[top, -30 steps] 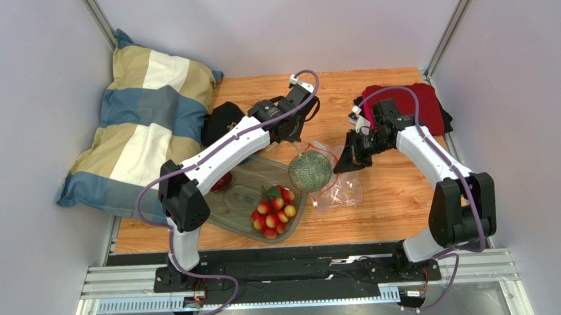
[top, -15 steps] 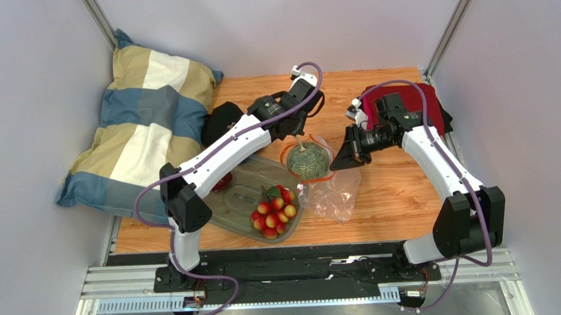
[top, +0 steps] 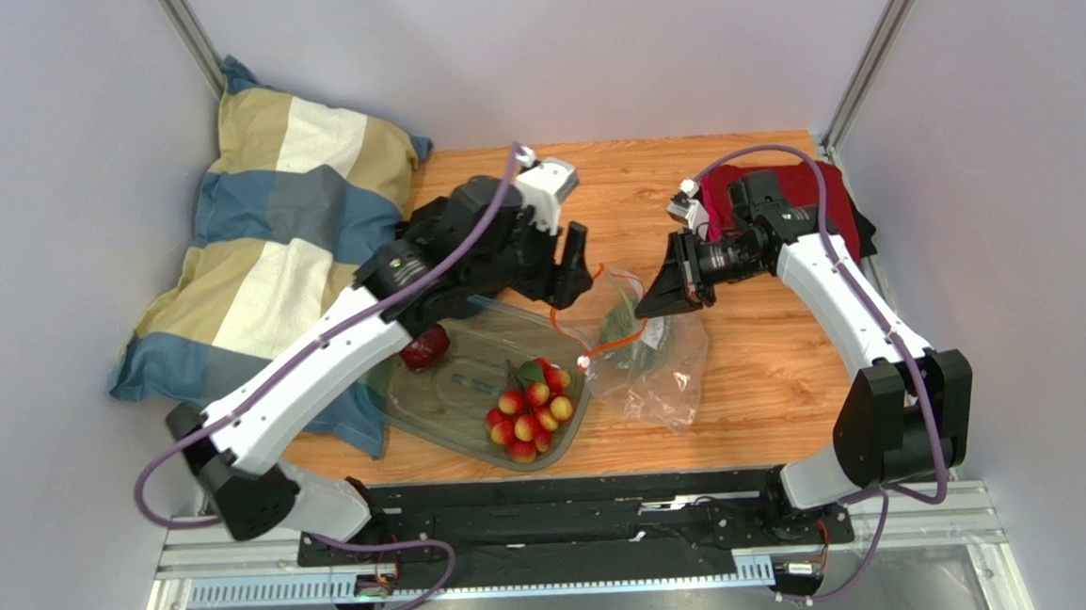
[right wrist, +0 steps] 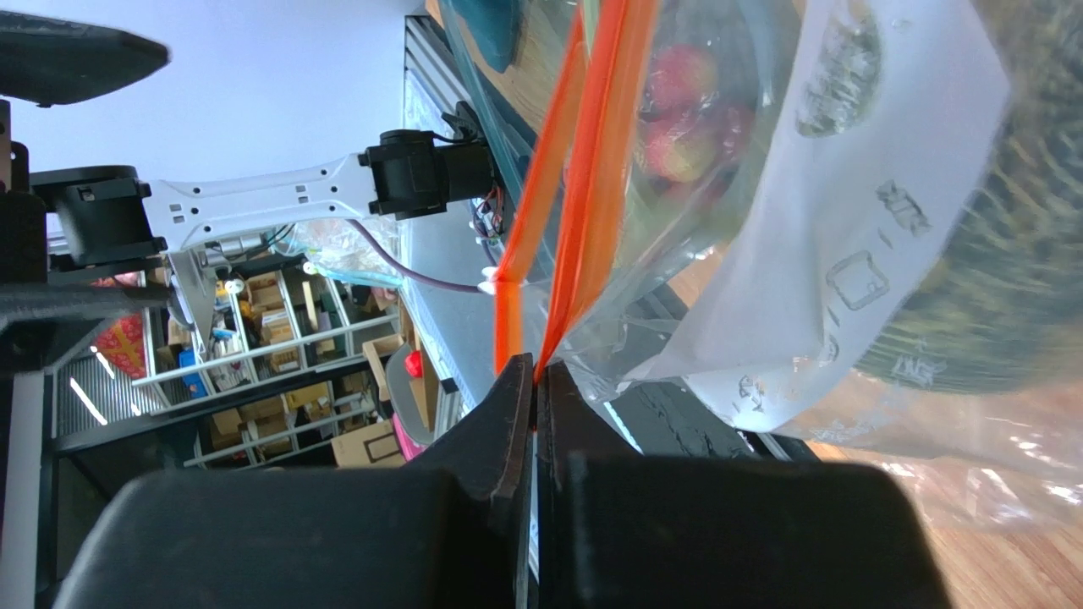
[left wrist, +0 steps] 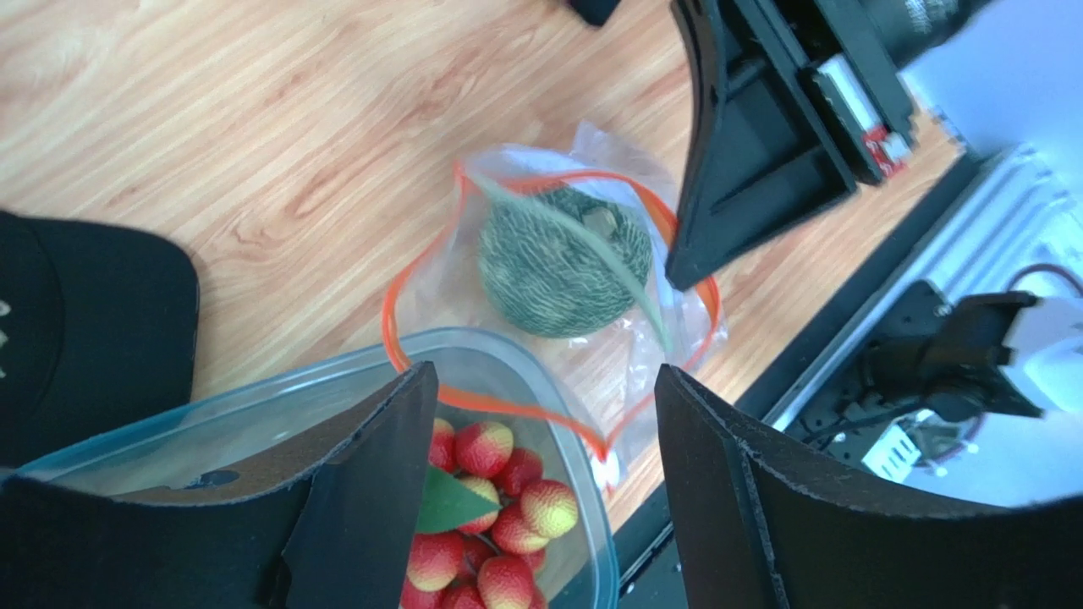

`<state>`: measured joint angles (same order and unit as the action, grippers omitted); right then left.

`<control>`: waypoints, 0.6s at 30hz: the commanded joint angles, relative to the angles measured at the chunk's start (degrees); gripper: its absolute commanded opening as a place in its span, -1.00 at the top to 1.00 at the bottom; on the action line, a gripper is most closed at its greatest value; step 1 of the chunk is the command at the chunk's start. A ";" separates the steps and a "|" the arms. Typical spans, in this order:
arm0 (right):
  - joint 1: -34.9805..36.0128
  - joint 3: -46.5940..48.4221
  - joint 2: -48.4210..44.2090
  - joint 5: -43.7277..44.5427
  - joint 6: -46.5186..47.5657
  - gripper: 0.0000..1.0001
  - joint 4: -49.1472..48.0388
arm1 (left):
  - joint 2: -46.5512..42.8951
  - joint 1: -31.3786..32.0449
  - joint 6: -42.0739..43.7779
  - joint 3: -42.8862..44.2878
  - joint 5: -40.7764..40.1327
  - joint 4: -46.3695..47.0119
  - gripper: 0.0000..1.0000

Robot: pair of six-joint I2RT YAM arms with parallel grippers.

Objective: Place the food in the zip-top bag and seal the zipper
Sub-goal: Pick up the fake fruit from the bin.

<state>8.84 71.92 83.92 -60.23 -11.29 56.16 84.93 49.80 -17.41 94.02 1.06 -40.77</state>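
Observation:
The green netted melon (left wrist: pixel 559 260) sits inside the clear zip-top bag (top: pixel 667 375), which has its mouth held open. The orange-red zipper (left wrist: pixel 397 286) loops round it, and its white slider (top: pixel 584 364) hangs by the tub. My left gripper (left wrist: pixel 544 381) hovers open above the mouth, holding nothing. My right gripper (right wrist: pixel 534 371) is shut on the zipper edge (right wrist: pixel 598 152), lifting it. The bunch of red-and-yellow fruits (top: pixel 530 416) lies in the clear tub (top: pixel 435 404). The dark red fruit (top: pixel 427 349) peeks out beside my left arm.
A striped pillow (top: pixel 275 223) fills the back left. A black cap (left wrist: pixel 89 317) lies behind the tub, and a red cloth (top: pixel 819 203) is at the back right. Bare wooden tabletop (top: pixel 780 376) shows right of the bag.
My left gripper opened and let go of the melon, which dropped into the bag. The left arm then rose. The right gripper kept hold of the bag's edge.

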 commanded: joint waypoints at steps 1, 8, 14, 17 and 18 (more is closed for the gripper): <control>-1.10 -0.55 -0.16 -2.97 2.59 1.00 -0.09 | -4.86 -5.23 1.42 -9.37 6.84 9.93 -0.43; -1.28 -1.61 -0.86 -2.88 3.99 1.00 -0.09 | 8.31 -8.14 0.80 -1.22 12.19 0.97 -0.45; -2.33 -1.08 -2.00 -2.26 4.61 1.00 0.70 | 15.17 -7.44 -0.78 1.17 16.44 -0.53 -0.39; -3.74 -0.73 -2.53 -2.00 5.22 1.00 1.93 | 18.25 -7.26 -0.35 2.83 20.36 -2.64 0.44; -4.53 -0.55 -2.79 -1.65 5.57 1.00 2.46 | 19.39 -7.17 0.09 5.45 21.86 -3.51 0.71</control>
<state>6.31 70.28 83.85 -61.32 -7.64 57.12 103.00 42.04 -17.89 92.60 16.36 -41.58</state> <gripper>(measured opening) 0.011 0.358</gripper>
